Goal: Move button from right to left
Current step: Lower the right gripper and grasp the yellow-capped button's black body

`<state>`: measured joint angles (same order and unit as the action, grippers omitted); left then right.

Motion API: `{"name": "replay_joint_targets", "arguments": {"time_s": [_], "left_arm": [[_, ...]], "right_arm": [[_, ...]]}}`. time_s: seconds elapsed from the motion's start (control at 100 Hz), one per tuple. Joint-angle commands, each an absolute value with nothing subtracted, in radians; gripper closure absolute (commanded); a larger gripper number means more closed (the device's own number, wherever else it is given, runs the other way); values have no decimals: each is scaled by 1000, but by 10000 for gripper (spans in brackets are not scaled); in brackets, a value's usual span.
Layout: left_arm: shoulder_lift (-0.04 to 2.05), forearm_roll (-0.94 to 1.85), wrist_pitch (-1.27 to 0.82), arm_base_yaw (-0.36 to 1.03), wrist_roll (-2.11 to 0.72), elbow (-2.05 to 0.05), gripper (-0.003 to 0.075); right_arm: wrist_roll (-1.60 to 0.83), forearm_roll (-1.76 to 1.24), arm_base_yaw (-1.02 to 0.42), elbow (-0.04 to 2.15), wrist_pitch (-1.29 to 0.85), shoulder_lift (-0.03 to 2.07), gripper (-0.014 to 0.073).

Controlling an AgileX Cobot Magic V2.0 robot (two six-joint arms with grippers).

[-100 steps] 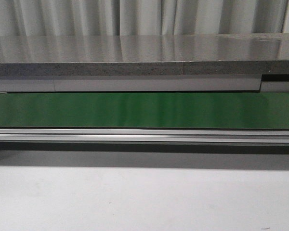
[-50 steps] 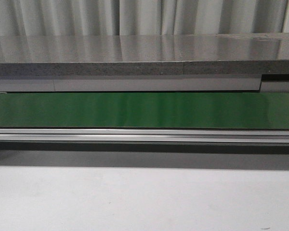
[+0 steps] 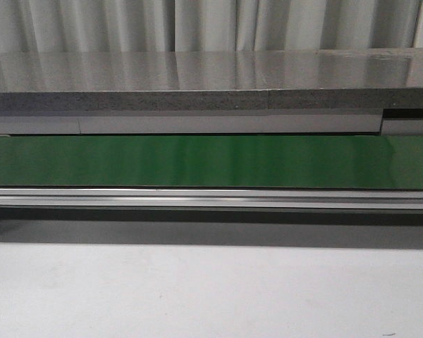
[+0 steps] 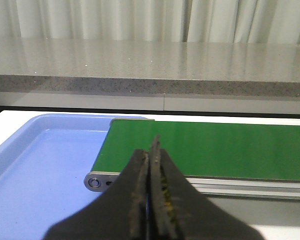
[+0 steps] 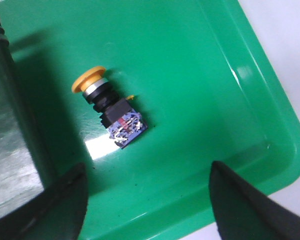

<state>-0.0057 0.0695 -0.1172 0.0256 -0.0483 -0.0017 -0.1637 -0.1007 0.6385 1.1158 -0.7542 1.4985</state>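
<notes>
The button lies on its side on the floor of a green tray in the right wrist view, its yellow-orange cap away from the fingers and its black body with blue and red-white marks nearer them. My right gripper is open above the tray, fingers spread wide, the button beyond them and untouched. My left gripper is shut and empty, over the end of the green conveyor belt beside a blue tray. Neither gripper nor the button shows in the front view.
The front view shows the green belt with its metal rail, a grey stone counter behind it and white table in front. A metal conveyor part stands beside the green tray.
</notes>
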Motion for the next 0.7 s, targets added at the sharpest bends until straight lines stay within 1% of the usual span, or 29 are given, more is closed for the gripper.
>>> {"name": "replay_joint_targets", "arguments": {"time_s": [0.0,0.2,0.44,0.69], "left_arm": [[-35,80,-31,23,-44,43,740],[-35,80,-31,23,-44,43,740],[-35,80,-31,23,-44,43,740],[-35,80,-31,23,-44,43,740]], "right_arm": [[-245,-109,646,1184,-748,1509,19],[-480,-110,631,1221,-736,1600,67],[-754,-136,580,1234,-725,1688,74],[-782,-138,559,1265,-696,1788,74]]}}
